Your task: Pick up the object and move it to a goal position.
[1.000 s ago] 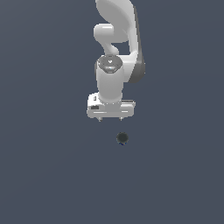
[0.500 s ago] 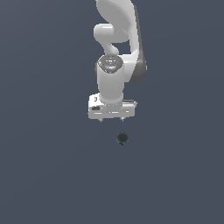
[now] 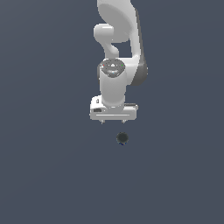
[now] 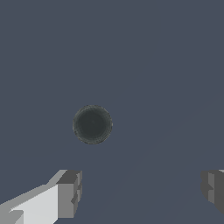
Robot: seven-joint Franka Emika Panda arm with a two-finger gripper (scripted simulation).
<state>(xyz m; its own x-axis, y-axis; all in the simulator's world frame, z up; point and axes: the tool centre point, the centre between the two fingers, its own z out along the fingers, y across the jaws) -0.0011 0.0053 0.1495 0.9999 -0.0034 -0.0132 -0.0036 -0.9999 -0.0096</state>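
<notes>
Overhead exterior view of my white Panda arm point(image 3: 116, 39) reaching down over a flat dark grey-blue surface point(image 3: 48, 175), with my gripper point(image 3: 113, 121) hanging from the wrist and its two short fingertips barely visible as small nubs under the white crossbar. Just below the gripper in this view, apart from it and touching nothing of mine, sits the can point(image 3: 122, 138), seen end-on as a small dark disc; a sliver of blue shows at its lower edge, but the label cannot be read at this size. In the wrist view the can point(image 4: 92, 124) appears as a dark round top with a slightly paler rim, its side wall hidden by the straight-down angle. My two fingers point(image 4: 68, 194) enter the wrist view only as grey blocks, both cut off by the picture's edge, one with a white link behind it. They stand wide apart, with bare floor between them and nothing held. The can lies outside the gap between the fingers, not between them.
</notes>
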